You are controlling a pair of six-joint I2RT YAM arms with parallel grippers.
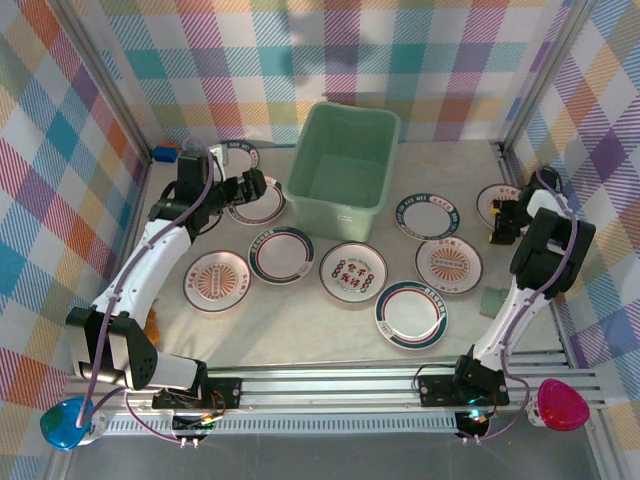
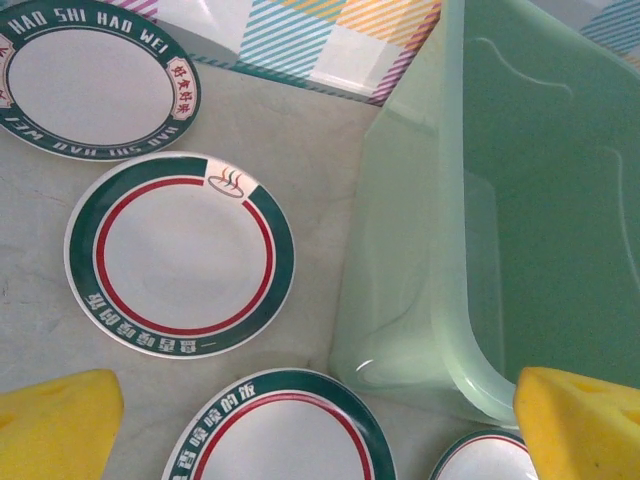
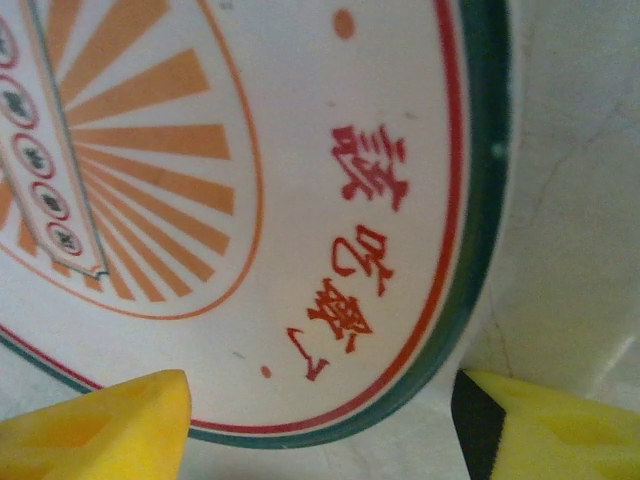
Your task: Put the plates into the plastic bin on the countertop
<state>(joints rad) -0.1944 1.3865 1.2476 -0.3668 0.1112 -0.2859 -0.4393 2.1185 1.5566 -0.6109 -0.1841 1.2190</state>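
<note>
The mint-green plastic bin [image 1: 345, 165] stands empty at the back centre of the countertop [image 1: 300, 320]. Several plates lie flat around it, such as a green-rimmed one [image 1: 280, 254], an orange-patterned one [image 1: 217, 280] and one with red characters [image 1: 353, 271]. My left gripper [image 1: 250, 187] hovers open above a green-and-red-rimmed plate [image 2: 180, 255], with the bin's wall [image 2: 520, 200] close on its right; its yellow fingers [image 2: 55, 430] are far apart. My right gripper [image 3: 320, 430] is open, low over the far-right plate [image 1: 493, 203], whose orange sunburst and green rim [image 3: 300, 200] reach between the pads.
Plaid walls ring the counter. A small flat green piece [image 1: 492, 300] lies near the right arm. A blue object [image 1: 165, 153] sits in the back left corner. The metal rail [image 1: 330, 385] runs along the front, with a blue cup [image 1: 62, 422] and a pink one [image 1: 560, 403] at its ends.
</note>
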